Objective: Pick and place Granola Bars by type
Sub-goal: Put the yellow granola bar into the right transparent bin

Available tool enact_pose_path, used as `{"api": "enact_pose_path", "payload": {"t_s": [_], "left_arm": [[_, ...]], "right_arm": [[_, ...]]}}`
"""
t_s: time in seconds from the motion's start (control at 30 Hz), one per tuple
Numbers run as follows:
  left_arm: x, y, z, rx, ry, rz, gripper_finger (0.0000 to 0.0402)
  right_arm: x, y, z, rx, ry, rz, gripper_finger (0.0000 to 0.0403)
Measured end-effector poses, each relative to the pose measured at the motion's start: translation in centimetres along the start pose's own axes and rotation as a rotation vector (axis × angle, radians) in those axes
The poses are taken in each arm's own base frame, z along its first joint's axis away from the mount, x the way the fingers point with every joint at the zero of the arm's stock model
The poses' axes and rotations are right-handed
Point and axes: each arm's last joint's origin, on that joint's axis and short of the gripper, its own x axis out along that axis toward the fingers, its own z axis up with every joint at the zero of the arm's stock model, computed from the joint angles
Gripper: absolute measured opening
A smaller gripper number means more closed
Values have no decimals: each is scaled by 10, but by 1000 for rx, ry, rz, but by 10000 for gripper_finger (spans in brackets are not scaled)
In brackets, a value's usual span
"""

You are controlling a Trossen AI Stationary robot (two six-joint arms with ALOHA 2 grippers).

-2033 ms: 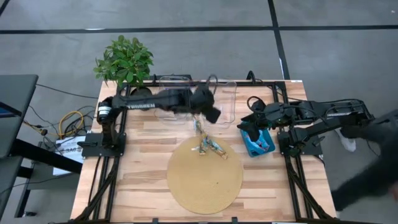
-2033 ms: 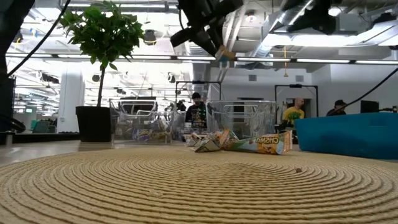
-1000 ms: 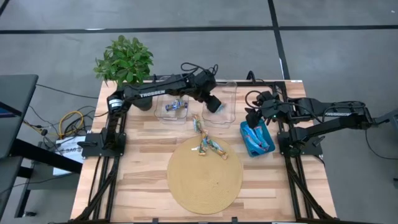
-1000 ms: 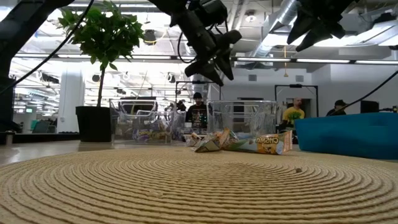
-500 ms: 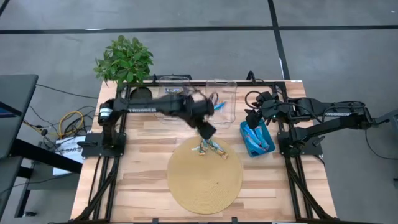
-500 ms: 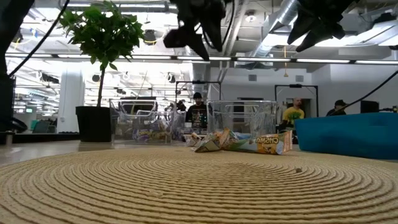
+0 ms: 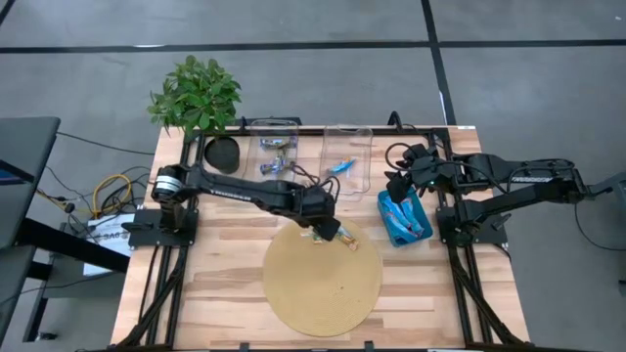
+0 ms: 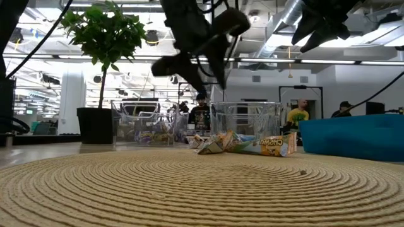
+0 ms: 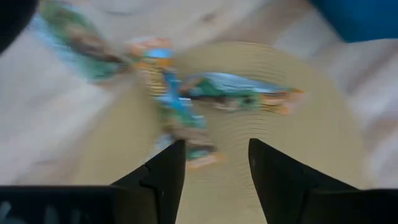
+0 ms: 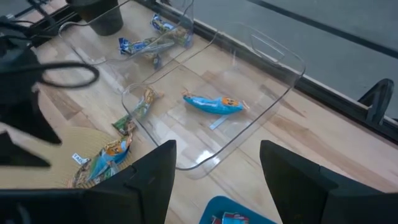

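Woven mat: your tan round mat [image 7: 323, 279] carries the loose Granola Bars [image 7: 331, 233] on its far edge, a small cluster spilling onto the wooden table [image 7: 225, 264].
Left gripper: the left gripper [image 9: 211, 163] hangs right over that cluster, fingers spread and empty — you see the bars just beyond the fingertips in the left wrist view.
Key relation: the nearest bar [image 9: 180, 124] runs lengthwise away from the gripper, roughly between the two fingers; a second bar [image 9: 239, 96] lies crosswise beyond it. I judge you'd want the fingers across the short width, so a wrist turn may be needed.
Nearer arm: the left — the right one is well apart.
Right gripper: the right gripper [image 10: 214, 186] waits open above the teal tray [image 7: 403, 219] at the right, holding nothing.
Bins: two clear bins [image 7: 347, 161] at the far side; one blue bar [image 10: 214, 103] lies in the right bin, several bars [image 10: 152, 38] in the left.
Room: potted plant [image 7: 196, 96] at the far left; people stand beyond the table.
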Motion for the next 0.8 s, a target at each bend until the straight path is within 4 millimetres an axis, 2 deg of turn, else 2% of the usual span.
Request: {"api": "enact_pose_path", "payload": {"t_s": [0.1,0.33,0.63,0.8], "left_arm": [[15,7,-4,-59,11,-51,185],[35,26,-16,-117,-10,30,216],[50,31,-12,-103,-23,-33,204],[69,37,-10,-79,30,-12,194]], "right_arm": [[0,0,0,0,8,11,223],[0,1,-1,1,28,40,223],[0,1,0,3,25,42,223],[0,2,0,6,21,45,223]]}}
